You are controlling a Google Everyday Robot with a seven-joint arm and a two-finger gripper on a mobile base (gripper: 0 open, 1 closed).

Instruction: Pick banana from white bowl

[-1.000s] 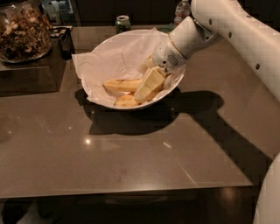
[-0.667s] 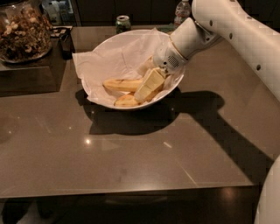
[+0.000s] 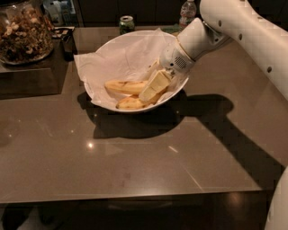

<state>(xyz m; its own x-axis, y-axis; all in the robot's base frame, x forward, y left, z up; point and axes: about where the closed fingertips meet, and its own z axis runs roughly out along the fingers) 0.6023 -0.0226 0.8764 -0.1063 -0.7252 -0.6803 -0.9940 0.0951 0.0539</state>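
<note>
The gripper (image 3: 153, 87) is in the white bowl (image 3: 157, 103) at 4 o'clock, right by the banana (image 3: 123, 86). I cannot tell if it is open. It might grab the browner banana (image 3: 129, 103) at 6 o'clock instead.

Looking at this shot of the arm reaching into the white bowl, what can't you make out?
Camera view: the gripper, low in the white bowl, covers the banana at its right end; whether it grips it cannot be told.
The shorter banana is partly hidden by the gripper and the bowl's near rim.
The glass jar and the bottle are cut off by the top edge.
</note>
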